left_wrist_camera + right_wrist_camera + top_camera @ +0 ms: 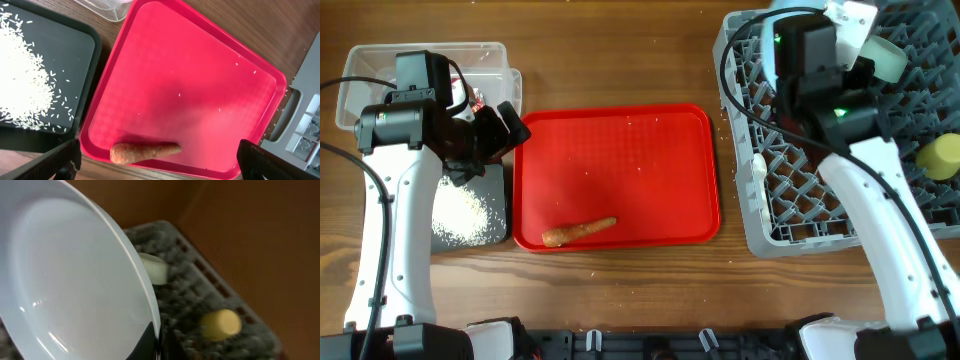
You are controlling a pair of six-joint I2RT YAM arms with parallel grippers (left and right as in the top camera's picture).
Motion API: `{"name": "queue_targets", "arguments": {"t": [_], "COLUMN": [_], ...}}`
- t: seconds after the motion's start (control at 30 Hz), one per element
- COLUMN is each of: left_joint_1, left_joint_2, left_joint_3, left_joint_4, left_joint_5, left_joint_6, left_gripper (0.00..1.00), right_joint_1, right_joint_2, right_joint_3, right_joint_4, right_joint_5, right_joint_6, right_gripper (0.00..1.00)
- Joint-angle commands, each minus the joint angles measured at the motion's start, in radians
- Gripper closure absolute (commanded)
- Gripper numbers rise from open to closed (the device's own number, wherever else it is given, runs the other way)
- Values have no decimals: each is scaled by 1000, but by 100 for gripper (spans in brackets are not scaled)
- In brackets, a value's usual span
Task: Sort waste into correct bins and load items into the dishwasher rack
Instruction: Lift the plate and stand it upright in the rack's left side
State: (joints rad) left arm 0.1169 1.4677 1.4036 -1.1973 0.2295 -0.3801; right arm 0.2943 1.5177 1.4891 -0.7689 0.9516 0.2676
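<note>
An orange carrot stick point(578, 231) lies at the front left of the red serving tray point(630, 150). In the left wrist view the carrot point(145, 152) sits between my wide-open left fingers point(162, 167), below them. My left gripper point(508, 128) hovers over the tray's left edge. Rice grains point(465, 212) lie on the black tray point(70, 40). My right gripper point(157, 342) is shut on the rim of a pale blue plate point(70, 280), held above the grey rack point(790, 200). The rack holds a pale green bowl point(885, 60), a yellow-green cup point(940, 155) and a white spoon point(758, 168).
The clear tub point(370, 60) stands at the back left, mostly hidden by my left arm; something red and white point(472, 97) shows inside it. A few loose grains dot the red tray point(200, 75). The rack's corner point(305, 135) borders the tray's right side.
</note>
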Motion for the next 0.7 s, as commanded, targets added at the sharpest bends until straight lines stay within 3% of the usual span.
{"name": "queue_targets", "arguments": {"t": [0.0, 0.4, 0.67], "left_joint_1": [3, 3, 3], "left_joint_2": [-5, -5, -5], "left_joint_3": [8, 8, 8], "left_joint_4": [3, -1, 0], "left_joint_5": [1, 0, 0], "left_joint_6": [6, 6, 6], "left_gripper": [0, 0, 0], "right_joint_1": [-6, -8, 28], "right_joint_2": [82, 304, 307], "right_joint_3": [-12, -12, -12], "right_joint_4": [-12, -25, -29], "right_joint_5": [160, 222, -197], "right_joint_6": [24, 24, 20], "right_gripper": [96, 96, 96]}}
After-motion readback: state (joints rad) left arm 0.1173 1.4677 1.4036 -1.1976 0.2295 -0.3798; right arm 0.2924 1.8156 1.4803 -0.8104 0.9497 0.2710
